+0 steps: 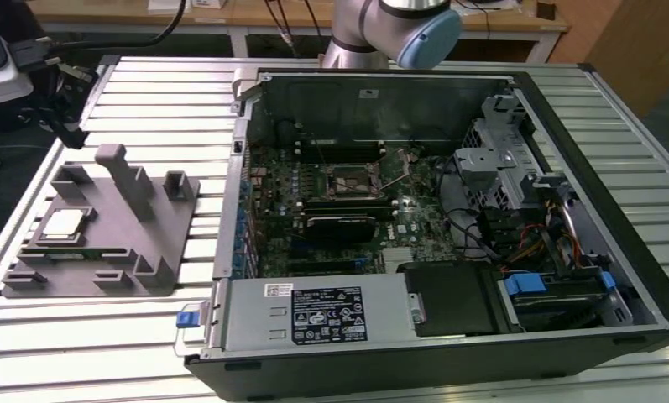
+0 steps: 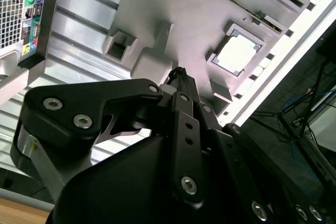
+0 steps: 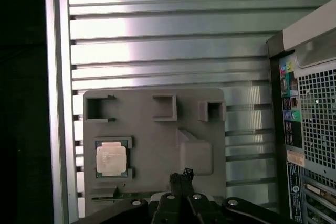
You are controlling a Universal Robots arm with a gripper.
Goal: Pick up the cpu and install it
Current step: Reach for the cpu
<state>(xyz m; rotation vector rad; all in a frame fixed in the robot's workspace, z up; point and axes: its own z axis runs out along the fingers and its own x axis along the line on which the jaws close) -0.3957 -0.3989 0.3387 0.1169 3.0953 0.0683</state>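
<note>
Silvery cpu [image 3: 111, 160] with green rim; grey tray [image 3: 157, 140]; ribbed silver table [image 3: 157, 35].

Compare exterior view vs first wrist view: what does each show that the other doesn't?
Exterior view adds: the open case's interior, with the motherboard and power supply, plus the arm behind the case. First wrist view adds: the case's rear port panel and the gripper, jaws shut and empty, above the fixture tray. Both: the cpu seated in its pocket on that grey tray, on the ribbed metal table.
</note>
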